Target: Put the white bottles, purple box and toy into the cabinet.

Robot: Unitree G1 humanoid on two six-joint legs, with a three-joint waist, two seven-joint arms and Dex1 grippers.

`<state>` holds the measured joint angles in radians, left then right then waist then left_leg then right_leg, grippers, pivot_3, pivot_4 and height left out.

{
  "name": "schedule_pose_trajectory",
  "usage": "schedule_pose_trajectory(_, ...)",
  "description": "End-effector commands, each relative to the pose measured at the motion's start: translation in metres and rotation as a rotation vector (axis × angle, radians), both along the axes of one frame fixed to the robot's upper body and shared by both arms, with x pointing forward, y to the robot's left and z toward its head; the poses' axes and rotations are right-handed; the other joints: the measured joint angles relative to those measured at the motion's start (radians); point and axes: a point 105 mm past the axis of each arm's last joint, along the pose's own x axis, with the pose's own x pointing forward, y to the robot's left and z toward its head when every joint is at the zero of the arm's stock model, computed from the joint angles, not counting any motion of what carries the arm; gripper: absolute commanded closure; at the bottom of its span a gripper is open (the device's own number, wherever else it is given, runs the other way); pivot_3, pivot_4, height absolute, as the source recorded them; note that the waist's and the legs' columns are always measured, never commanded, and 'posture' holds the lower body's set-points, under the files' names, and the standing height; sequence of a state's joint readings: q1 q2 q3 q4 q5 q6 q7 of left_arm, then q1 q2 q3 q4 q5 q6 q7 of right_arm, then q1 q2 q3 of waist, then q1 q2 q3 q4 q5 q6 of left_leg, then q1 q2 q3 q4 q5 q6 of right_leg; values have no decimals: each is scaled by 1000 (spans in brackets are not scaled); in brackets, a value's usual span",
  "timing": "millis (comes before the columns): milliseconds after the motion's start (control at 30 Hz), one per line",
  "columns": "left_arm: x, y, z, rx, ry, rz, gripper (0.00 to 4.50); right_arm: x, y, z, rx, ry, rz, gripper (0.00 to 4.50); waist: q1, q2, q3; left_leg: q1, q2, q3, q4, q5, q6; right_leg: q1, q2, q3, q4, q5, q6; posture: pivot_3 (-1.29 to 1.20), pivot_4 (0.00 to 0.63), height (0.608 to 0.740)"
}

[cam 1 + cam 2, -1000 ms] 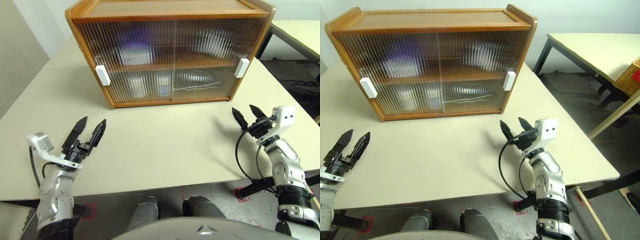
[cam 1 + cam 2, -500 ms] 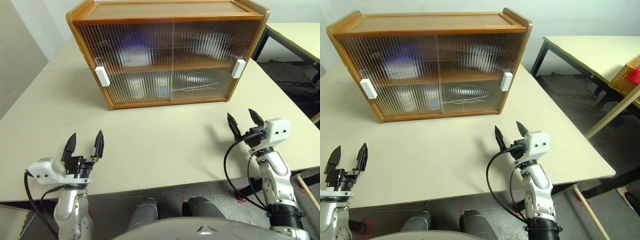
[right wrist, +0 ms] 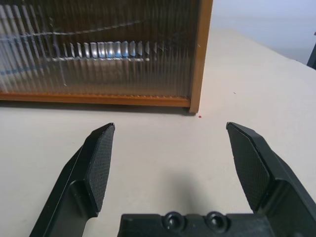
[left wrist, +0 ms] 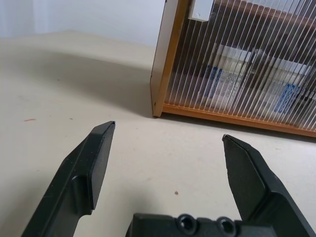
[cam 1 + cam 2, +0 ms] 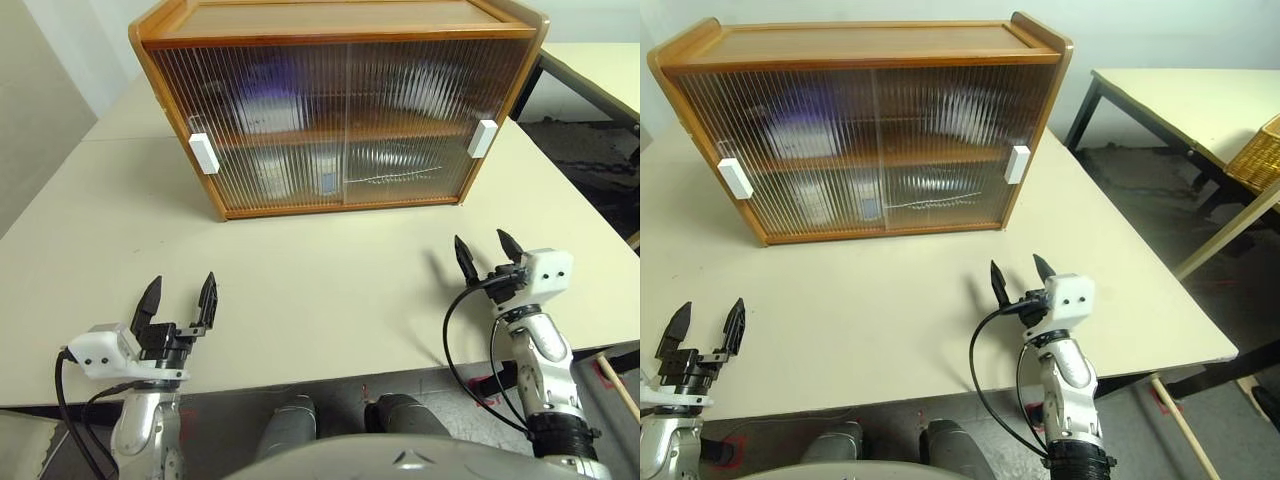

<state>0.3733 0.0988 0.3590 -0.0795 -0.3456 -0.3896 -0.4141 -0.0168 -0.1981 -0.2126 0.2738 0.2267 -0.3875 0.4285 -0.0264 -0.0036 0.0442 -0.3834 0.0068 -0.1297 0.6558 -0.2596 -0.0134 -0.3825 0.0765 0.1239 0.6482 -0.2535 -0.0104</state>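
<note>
Here both sliding doors [image 5: 345, 125] close the cabinet [image 5: 340, 20], while the left tool [image 5: 180, 300] and right tool [image 5: 482, 253] hang released.

**Room check: pale tables, grey floor**

Big cream table [image 5: 330, 290] up front, plain top. Second cream table [image 5: 1180, 100] w/ dark legs off to the right, wicker basket [image 5: 1255, 160] at its edge. Dark grey floor [image 5: 1140, 190] btwn them. White wall [image 5: 1140, 30] behind, light even. Wooden stick [image 5: 1185, 430] leans bottom right.

A pale cream, matte worktop [image 5: 300, 270] carried a large honey-brown wooden cabinet [image 5: 340, 20] with ribbed translucent sliding doors, standing toward its far edge.
</note>
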Motion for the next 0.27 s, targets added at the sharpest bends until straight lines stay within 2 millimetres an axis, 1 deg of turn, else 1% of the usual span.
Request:
schedule_pose_trajectory(33, 1, -3, -3, -1, 10, -9, 0, -1, -4, -6, -1, 2, 0, 53, 0, 0, 0, 0, 0, 0, 0, 0, 0, 0, 0, 0, 0, 0, 0, -28, 62, 740)
schedule_pose_trajectory(133, 1, -4, -2, 0, 11, -16, 0, -2, -7, -10, -1, 6, -2, 53, 0, 0, 0, 0, 0, 0, 0, -1, 2, 0, 0, 0, 0, -2, -1, -33, 60, 740)
schedule_pose_trajectory(267, 3, -3, -5, -2, 18, -21, 0, -5, -7, -18, -3, 9, -1, 53, 0, -1, -1, 0, 0, 0, 0, -2, 4, 1, 0, 0, 0, -2, -1, -33, 60, 740)
